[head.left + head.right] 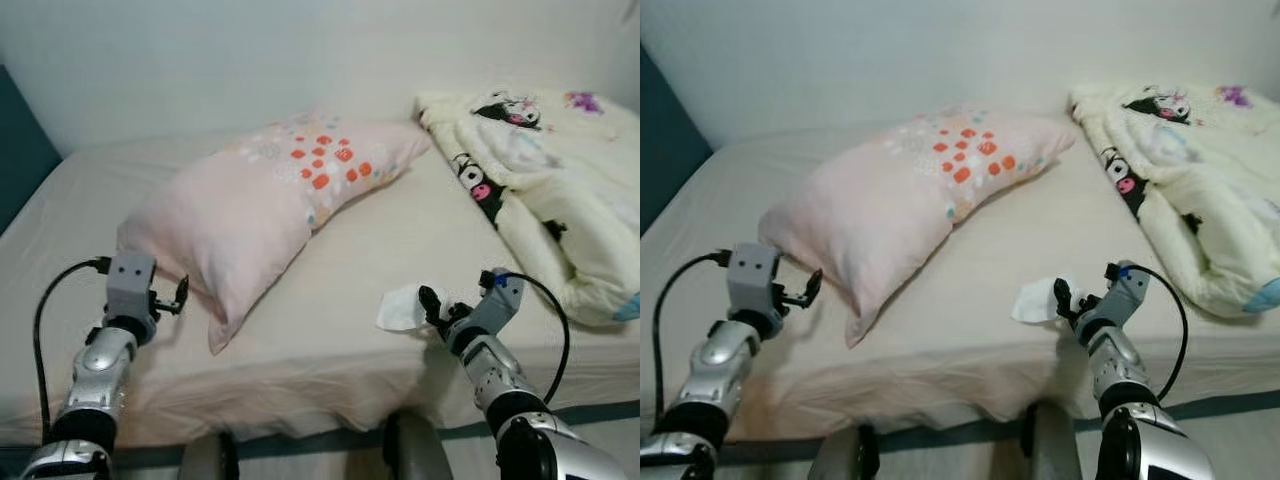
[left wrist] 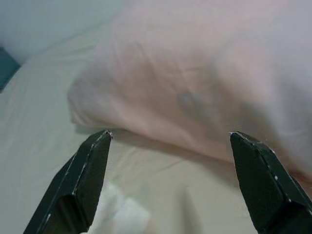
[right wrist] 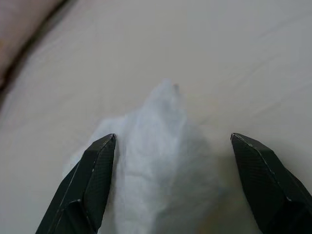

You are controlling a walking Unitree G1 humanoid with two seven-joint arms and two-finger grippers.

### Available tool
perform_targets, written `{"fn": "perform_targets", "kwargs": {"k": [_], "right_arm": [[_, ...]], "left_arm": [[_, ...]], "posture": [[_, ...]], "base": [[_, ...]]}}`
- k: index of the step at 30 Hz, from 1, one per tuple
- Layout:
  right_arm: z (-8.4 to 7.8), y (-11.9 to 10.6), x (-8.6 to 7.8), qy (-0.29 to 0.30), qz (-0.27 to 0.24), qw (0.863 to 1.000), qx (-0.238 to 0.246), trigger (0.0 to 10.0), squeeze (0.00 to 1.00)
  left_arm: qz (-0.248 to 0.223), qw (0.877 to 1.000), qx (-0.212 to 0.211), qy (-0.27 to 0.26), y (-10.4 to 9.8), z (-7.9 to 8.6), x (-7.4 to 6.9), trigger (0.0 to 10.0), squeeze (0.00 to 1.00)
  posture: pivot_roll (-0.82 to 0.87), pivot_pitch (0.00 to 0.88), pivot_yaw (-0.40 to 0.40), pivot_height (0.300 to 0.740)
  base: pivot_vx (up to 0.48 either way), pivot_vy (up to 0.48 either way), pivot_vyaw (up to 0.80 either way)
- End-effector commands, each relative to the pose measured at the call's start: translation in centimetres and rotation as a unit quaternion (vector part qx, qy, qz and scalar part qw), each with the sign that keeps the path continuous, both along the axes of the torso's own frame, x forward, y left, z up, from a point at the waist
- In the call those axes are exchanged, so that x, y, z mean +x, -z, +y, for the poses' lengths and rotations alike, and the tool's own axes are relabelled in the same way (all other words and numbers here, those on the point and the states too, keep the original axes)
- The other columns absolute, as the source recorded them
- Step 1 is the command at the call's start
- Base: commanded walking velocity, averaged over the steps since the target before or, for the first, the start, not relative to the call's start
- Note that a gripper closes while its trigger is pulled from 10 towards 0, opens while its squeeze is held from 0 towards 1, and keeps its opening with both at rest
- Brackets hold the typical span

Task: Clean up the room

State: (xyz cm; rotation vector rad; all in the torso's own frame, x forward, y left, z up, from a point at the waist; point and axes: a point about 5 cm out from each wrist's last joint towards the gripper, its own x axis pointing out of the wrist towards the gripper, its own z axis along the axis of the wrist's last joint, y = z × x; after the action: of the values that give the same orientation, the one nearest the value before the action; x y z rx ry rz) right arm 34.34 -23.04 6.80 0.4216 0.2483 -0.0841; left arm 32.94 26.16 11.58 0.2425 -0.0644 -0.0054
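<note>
A wide bed (image 1: 400, 240) covered by a beige sheet is seen against a pale wall (image 1: 250, 60), with a dark teal panel (image 1: 20, 150) at its left side. A cream quilt (image 1: 560, 190) printed with black-and-pink cartoon figures is bunched along the bed's right side, reaching the far right corner. A long pink pillow (image 1: 270, 200), marked with orange and pale dots toward its far end, is laid diagonally across the middle of the mattress, its near corner pointed toward the front edge. The left gripper (image 1: 180, 296) is held just beside that near end of the pillow, its fingers spread apart with nothing between them; the pink fabric is seen close ahead in the left wrist view. A crumpled white tissue (image 1: 405, 307) is found on the sheet near the front edge, right of the pillow and well apart from the quilt. The right gripper (image 1: 432, 303) is placed at the tissue, its fingers spread wide on either side of the white wad (image 3: 156, 161) and not closed on it.
</note>
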Motion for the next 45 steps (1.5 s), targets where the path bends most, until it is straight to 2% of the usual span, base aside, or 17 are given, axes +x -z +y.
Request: {"fn": "perform_targets", "kwargs": {"k": [1,6,7,8,10,12,14,19,22,23,25,29,30,36,38,40,45], "right_arm": [[0.5,0.8,-0.3,-0.004,0.021,1.000,0.002,10.0,0.00],[1.0,1.0,-0.3,-0.021,0.029,0.999,-0.023,10.0,0.00],[1.2,1.2,-0.5,-0.026,0.036,0.998,-0.034,0.0,0.00],[1.2,1.2,-0.5,-0.026,0.036,0.998,-0.034,0.0,0.00],[1.0,1.8,-1.0,-0.017,0.042,0.998,-0.043,0.0,0.00],[1.0,1.8,-1.0,-0.017,0.042,0.998,-0.043,0.0,0.00],[0.7,1.8,-1.3,-0.012,0.021,0.999,-0.031,0.0,0.00],[0.8,1.4,-1.3,-0.020,-0.001,1.000,-0.022,0.0,0.00],[1.2,0.3,-1.3,-0.046,-0.046,0.998,-0.010,0.0,0.00],[1.2,0.3,-1.3,-0.046,-0.046,0.998,-0.010,0.0,0.00],[1.6,-1.0,-1.4,-0.070,-0.080,0.994,-0.014,0.0,0.00],[1.7,-1.3,-1.5,-0.073,-0.085,0.994,-0.019,0.0,0.00],[1.5,-1.7,-1.6,-0.070,-0.092,0.993,-0.020,0.0,0.00],[1.2,-4.0,-1.8,-0.057,-0.141,0.988,0.000,0.0,0.00],[1.2,-5.7,-1.9,-0.074,-0.167,0.983,-0.022,0.0,0.00],[1.2,-5.7,-1.9,-0.074,-0.167,0.983,-0.022,0.0,0.00],[1.5,-7.7,-2.3,-0.098,-0.188,0.977,-0.037,0.0,0.00]], "left_arm": [[0.018,1.000,0.015,0.001,0.4,0.5,-0.3,10.0,0.00],[0.012,1.000,0.027,-0.006,-0.6,0.8,0.3,10.0,0.00],[0.021,0.999,0.038,-0.001,-0.9,0.5,0.9,10.0,0.00],[0.021,0.999,0.038,-0.001,-0.9,0.5,0.9,10.0,0.00],[0.065,0.995,0.076,0.014,-0.6,0.1,1.8,10.0,0.00],[0.065,0.995,0.076,0.014,-0.6,0.1,1.8,10.0,0.00],[0.107,0.989,0.098,-0.016,-0.5,0.8,2.4,10.0,0.00],[0.118,0.988,0.088,-0.040,-0.8,1.4,2.6,10.0,0.00],[0.149,0.981,0.093,-0.084,-1.3,2.7,2.9,10.0,0.00],[0.149,0.981,0.093,-0.084,-1.3,2.7,2.9,10.0,0.00],[0.153,0.976,0.067,-0.142,-2.5,4.7,2.8,10.0,0.00],[0.150,0.975,0.050,-0.159,-3.0,5.3,2.8,10.0,0.00],[0.149,0.973,0.033,-0.172,-3.3,5.9,2.7,10.0,0.00],[0.178,0.964,0.049,-0.190,-2.9,7.1,2.0,10.0,0.00],[0.199,0.960,0.059,-0.190,-2.4,7.7,1.4,10.0,0.00],[0.199,0.960,0.059,-0.190,-2.4,7.7,1.4,10.0,0.00],[0.196,0.957,0.065,-0.202,-2.8,8.7,1.0,10.0,0.00]], "posture": [[0.10,0.198,0.045,0.497],[0.08,0.231,0.056,0.497],[0.08,0.253,0.062,0.497],[0.08,0.253,0.062,0.497],[0.04,0.303,0.084,0.497],[0.04,0.303,0.084,0.497],[0.02,0.330,0.090,0.497],[0.00,0.349,0.091,0.497],[-0.02,0.370,0.088,0.497],[-0.02,0.370,0.088,0.497],[-0.05,0.382,0.084,0.497],[-0.05,0.382,0.084,0.497],[-0.06,0.390,0.079,0.497],[-0.08,0.406,0.076,0.497],[-0.09,0.415,0.072,0.497],[-0.09,0.415,0.072,0.497],[-0.09,0.421,0.060,0.497]], "base": [[0.000,0.000,0.00],[0.000,0.000,0.00],[0.000,0.000,0.00],[0.000,0.000,0.00],[0.000,0.000,0.00],[0.000,0.000,0.00],[0.000,0.000,0.00],[0.000,0.000,0.00],[0.000,0.000,0.00],[0.000,0.000,0.00],[0.000,0.000,0.00],[0.000,0.000,0.00],[0.000,0.000,0.00],[0.000,0.000,0.00],[0.000,0.000,0.40],[0.000,0.000,0.80],[0.000,0.000,0.80]]}}
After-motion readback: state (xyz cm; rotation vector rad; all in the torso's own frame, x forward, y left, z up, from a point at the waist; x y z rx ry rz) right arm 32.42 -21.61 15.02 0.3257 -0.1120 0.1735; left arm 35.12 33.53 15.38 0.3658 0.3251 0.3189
